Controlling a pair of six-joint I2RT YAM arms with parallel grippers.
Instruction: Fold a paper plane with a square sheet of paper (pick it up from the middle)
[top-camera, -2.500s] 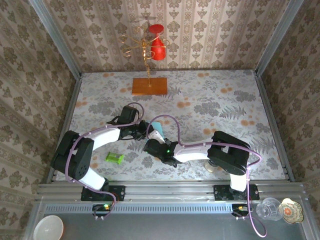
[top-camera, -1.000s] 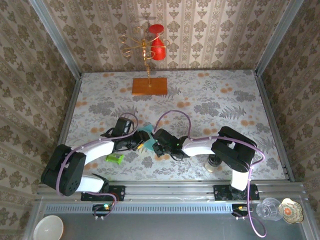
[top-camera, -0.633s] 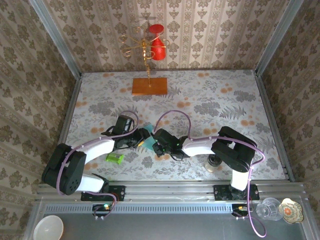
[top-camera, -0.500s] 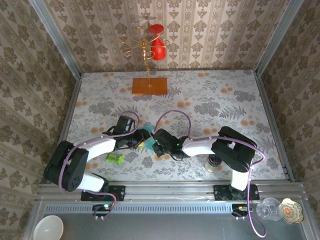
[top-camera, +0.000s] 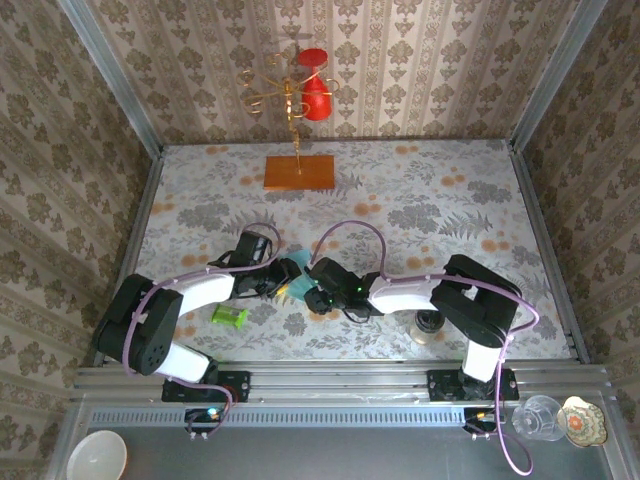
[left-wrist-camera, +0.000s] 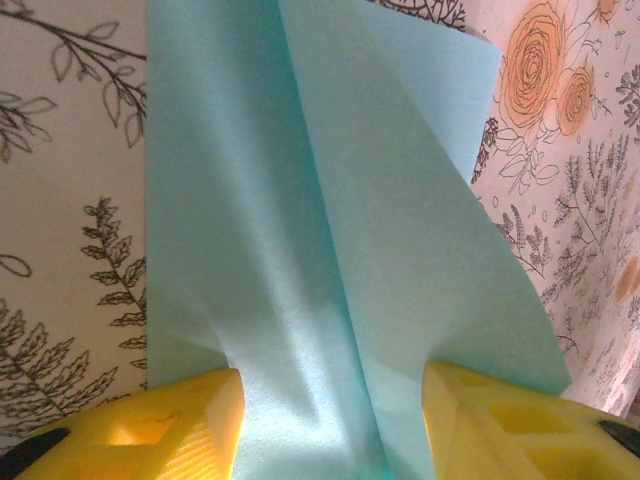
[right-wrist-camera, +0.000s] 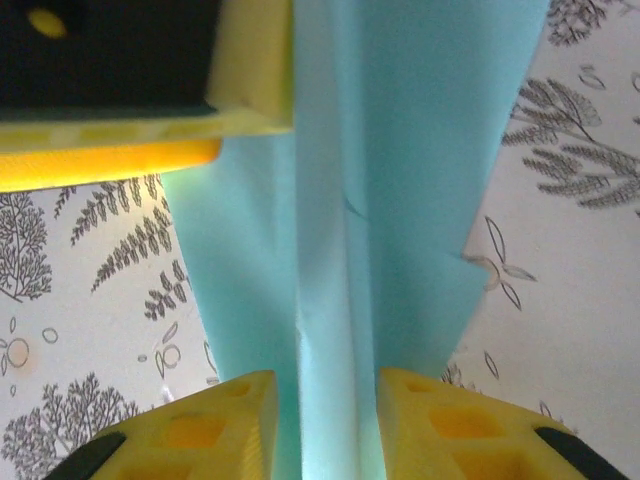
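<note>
The light-blue paper (top-camera: 297, 271), folded into a long dart shape with a centre crease, lies on the flowered tablecloth between the two grippers. In the left wrist view the paper (left-wrist-camera: 330, 200) runs away from my left gripper (left-wrist-camera: 333, 425), whose yellow fingers stand wide apart on either side of the crease, open. From the right wrist, the paper (right-wrist-camera: 420, 180) passes between the fingers of my right gripper (right-wrist-camera: 326, 425), which stand a little apart astride the raised crease. A left fingertip (right-wrist-camera: 110, 150) shows at the paper's far end. From above, the left gripper (top-camera: 285, 276) and right gripper (top-camera: 313, 284) nearly meet.
A small green cylinder (top-camera: 229, 316) lies near the left arm's elbow. An orange wooden board (top-camera: 299, 173) carrying a gold wire stand and a red cup (top-camera: 316, 97) sits at the back. A small glass (top-camera: 428, 326) stands by the right arm.
Since 2.5 s ago both grippers have come down and forward with the paper, which was raised between them. Over the last second they have hardly shifted.
</note>
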